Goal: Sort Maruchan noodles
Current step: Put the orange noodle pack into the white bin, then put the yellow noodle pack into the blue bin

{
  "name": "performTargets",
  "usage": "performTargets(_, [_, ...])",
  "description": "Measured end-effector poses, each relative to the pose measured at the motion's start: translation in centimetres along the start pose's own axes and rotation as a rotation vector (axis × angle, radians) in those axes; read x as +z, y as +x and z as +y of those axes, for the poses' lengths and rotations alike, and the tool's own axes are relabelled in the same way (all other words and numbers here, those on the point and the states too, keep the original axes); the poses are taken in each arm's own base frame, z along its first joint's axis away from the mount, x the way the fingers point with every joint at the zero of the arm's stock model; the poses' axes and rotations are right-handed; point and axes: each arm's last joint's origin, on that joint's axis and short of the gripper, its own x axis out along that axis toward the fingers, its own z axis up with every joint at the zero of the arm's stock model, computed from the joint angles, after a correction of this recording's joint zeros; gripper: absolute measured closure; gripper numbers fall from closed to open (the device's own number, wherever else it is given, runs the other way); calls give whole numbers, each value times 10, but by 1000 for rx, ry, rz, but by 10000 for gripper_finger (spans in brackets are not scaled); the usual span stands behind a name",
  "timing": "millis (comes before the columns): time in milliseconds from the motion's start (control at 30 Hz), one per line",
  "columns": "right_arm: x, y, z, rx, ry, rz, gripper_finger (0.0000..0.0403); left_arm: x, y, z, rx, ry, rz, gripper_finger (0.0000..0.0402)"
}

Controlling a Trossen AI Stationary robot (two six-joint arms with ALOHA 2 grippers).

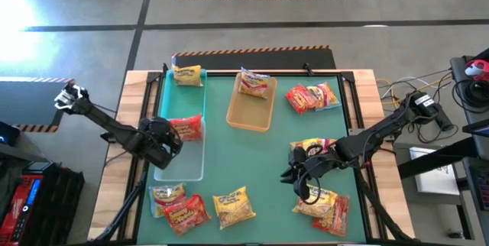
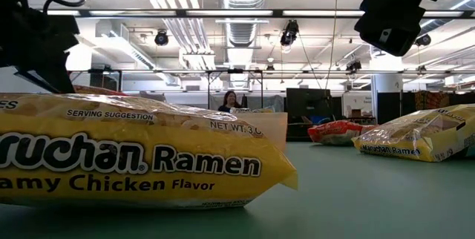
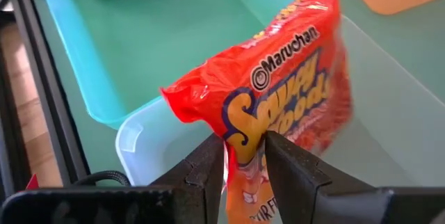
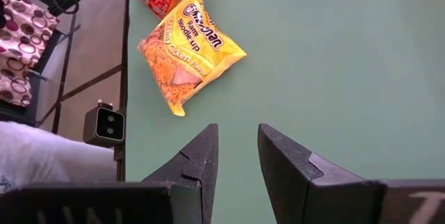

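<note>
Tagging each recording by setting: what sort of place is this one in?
Probably a robotics lab in an open industrial hall: exposed ceiling ducts, hazard-striped floor tape, and a teal worktable holding Maruchan noodles and sorting trays.

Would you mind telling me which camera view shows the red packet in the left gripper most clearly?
The left wrist view: the red packet fills it, pinched by the left gripper over the clear tray. The high view shows it small; the other two views miss it.

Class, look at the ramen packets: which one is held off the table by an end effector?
The orange-red packet pinched in the left end effector, over the clear tray; the others lie loose.
</note>
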Motion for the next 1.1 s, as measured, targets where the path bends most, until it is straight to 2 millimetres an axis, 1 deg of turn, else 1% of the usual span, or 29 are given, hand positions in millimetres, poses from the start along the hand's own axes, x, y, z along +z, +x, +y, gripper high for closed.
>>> performTargets(133, [0, 0, 0, 0, 0, 0, 310, 2, 3, 0, 35, -27, -4, 307])
performTargets(267, [0, 0, 0, 0, 0, 1, 310, 9, 2, -2, 51, -83, -10, 288])
performTargets(500, [0, 0, 0, 0, 0, 1, 310, 11, 4, -4, 85, -101, -4, 253])
performTargets(767, [0, 0, 0, 0, 0, 1, 310, 27, 3, -3, 142, -222, -13, 249])
performTargets(900, [0, 0, 0, -3, -13, -3, 310, 39, -4, -5, 145, -276, 2, 249])
performTargets(1000, [2, 0, -1, -39, -122, -44, 310, 48, -12, -10, 107, -318, 1, 249])
performTargets(1100, [2, 0, -1, -56, -131, -57, 310, 58, -21, -17, 37, -378, -6, 249])
